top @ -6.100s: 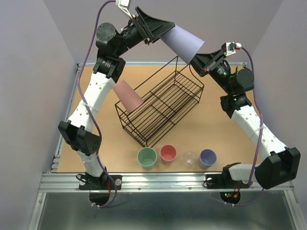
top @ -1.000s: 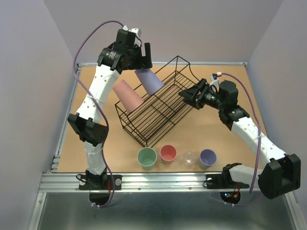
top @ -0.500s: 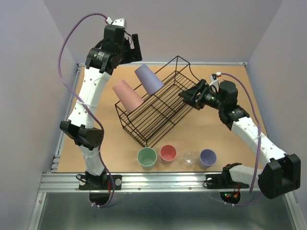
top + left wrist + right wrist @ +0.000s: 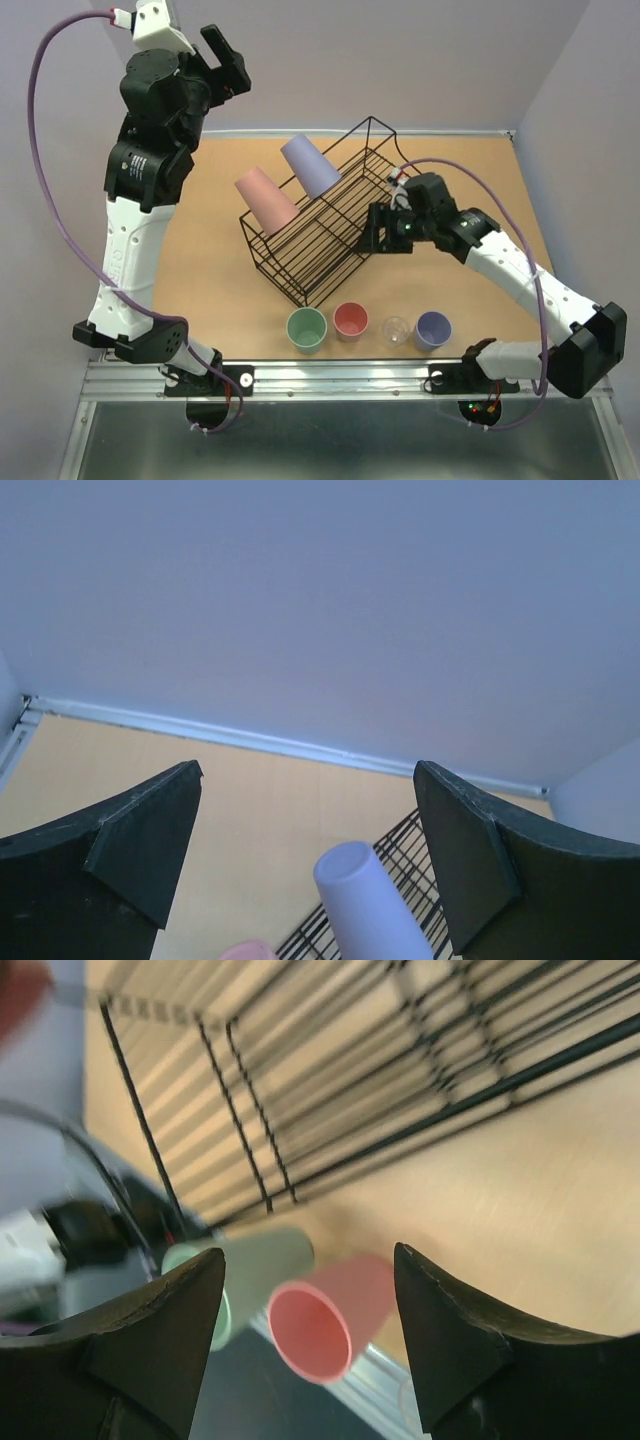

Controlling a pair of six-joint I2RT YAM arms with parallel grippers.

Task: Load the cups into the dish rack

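Observation:
The black wire dish rack (image 4: pixel 345 215) stands askew mid-table. Two large cups stand upside down in its far-left end, one pink (image 4: pixel 265 200) and one lavender (image 4: pixel 310 165). A green cup (image 4: pixel 307 329), small pink cup (image 4: pixel 351 320), tiny clear cup (image 4: pixel 398 330) and small lavender cup (image 4: pixel 433 328) stand upright in a row near the front edge. My left gripper (image 4: pixel 215 68) hangs open high above the back left; its wrist view looks down on the lavender cup (image 4: pixel 365 900). My right gripper (image 4: pixel 383 233) is open beside the rack's right side, with the green cup (image 4: pixel 250 1270) and pink cup (image 4: pixel 325 1325) ahead of it.
Purple walls close in the table at the back and both sides. A metal rail (image 4: pixel 330 378) runs along the front edge by the arm bases. The rack's raised end (image 4: pixel 375 135) points to the back right.
My left gripper has let go of the lavender cup in the rack and risen up and to the left. My right gripper has swung down and left toward the rack's near side.

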